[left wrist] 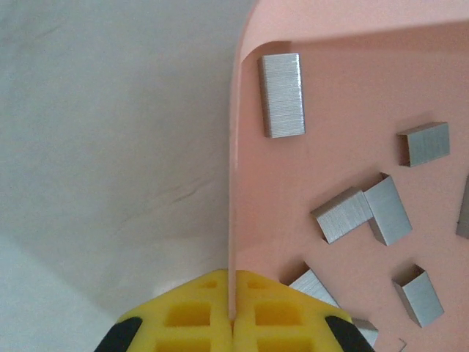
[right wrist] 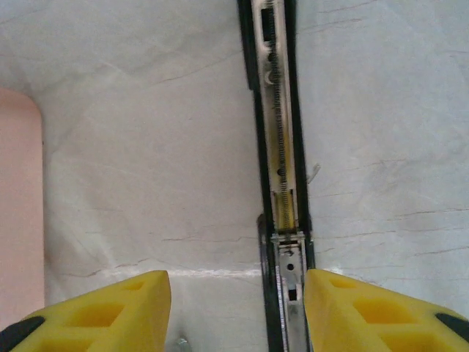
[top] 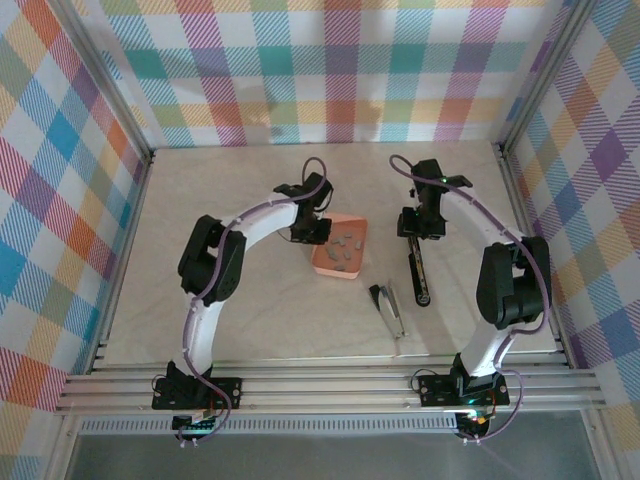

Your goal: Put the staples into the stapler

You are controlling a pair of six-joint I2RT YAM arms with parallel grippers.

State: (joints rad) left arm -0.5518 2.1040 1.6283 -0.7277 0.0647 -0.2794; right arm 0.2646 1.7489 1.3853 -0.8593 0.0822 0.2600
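Noting staples [left wrist: 281, 95] first: small grey metal blocks, finely ribbed, approx. eight or so, scattered loose on the floor of the pink tray [left wrist: 344, 29]. No common heading. One strip sits in a tray corner w/ long axis parallel to the wall; two others touch at a corner, forming an L; the rest lie at odd angles, apart. From above we see them as grey flecks [top: 343, 245] in the tray, mid-table.

Stapler [right wrist: 282, 183] lies open, right of the tray: black rails, spring and metal channel exposed. Top view puts its [top: 419, 278] long axis near–far, near end slightly to the right. A grey-and-black piece [top: 388, 312] lies slanted just near-left of it; we can't tell what it is.

Left arm arcs from its base, then bends right to the tray's left side. Left gripper [left wrist: 231, 277] has its yellow pads together, the tray wall running into the seam, so it looks pinched.

Right arm reaches far, then curls back, wrist pointing down. Right gripper [right wrist: 234, 275] is partly spread, one finger each side of the stapler, holding nothing.
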